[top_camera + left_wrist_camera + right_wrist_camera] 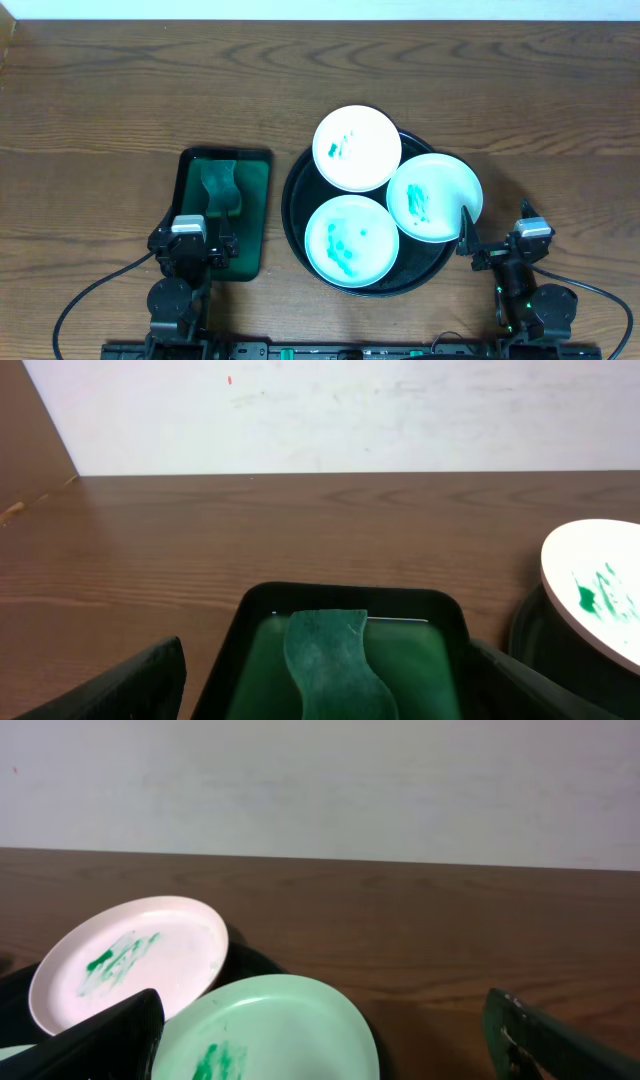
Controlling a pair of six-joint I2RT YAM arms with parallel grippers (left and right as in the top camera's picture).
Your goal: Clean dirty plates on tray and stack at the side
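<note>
Three white plates with teal-green smears lie on the round black tray (297, 203): one at the back (357, 148), one at the right (434, 196), one at the front (351, 241). My right gripper (497, 240) stands open at the tray's right edge. In the right wrist view the right plate (270, 1030) lies low between the open fingers (100, 1045), untouched, and the back plate (130, 960) is beyond it. My left gripper (197, 243) is open over the near end of a green rectangular tray, holding nothing.
The dark green rectangular tray (255, 215) left of the round tray holds a green sponge; the sponge shows between my left fingers (120, 685). Bare wooden table extends behind both trays to a white wall.
</note>
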